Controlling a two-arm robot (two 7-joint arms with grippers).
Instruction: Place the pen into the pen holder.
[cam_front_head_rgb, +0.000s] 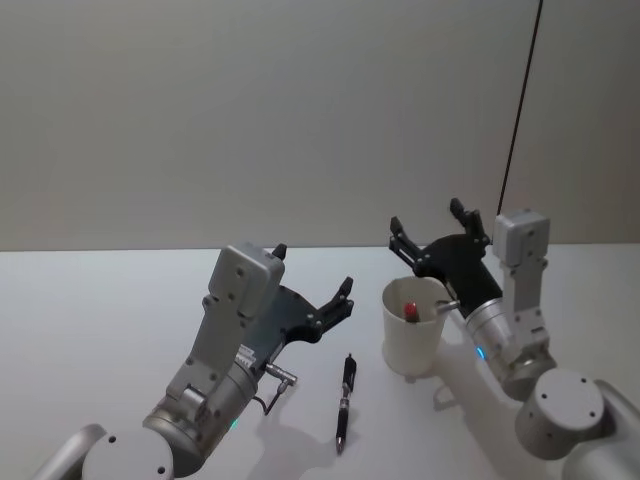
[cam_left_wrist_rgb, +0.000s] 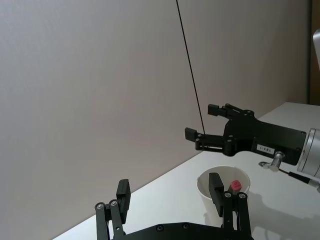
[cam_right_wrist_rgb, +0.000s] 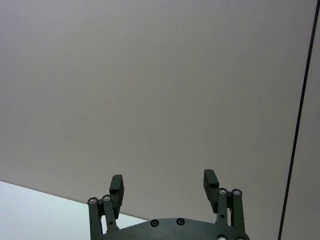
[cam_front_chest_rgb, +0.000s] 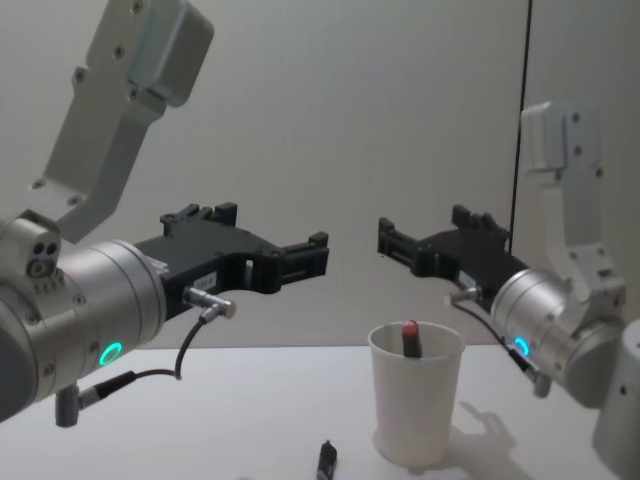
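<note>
Your robot has silver-grey arms with boxy pale housings, while the left gripper and right gripper are matt black with silver pivot screws, and a teal ring glows near six o'clock on each wrist barrel.

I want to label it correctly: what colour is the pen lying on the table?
Black; the pen shows best in the head view.

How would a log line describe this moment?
left gripper: open, raised | right gripper: open, raised near pen holder | black pen: lying on table | red-tipped pen: inside pen holder
</note>
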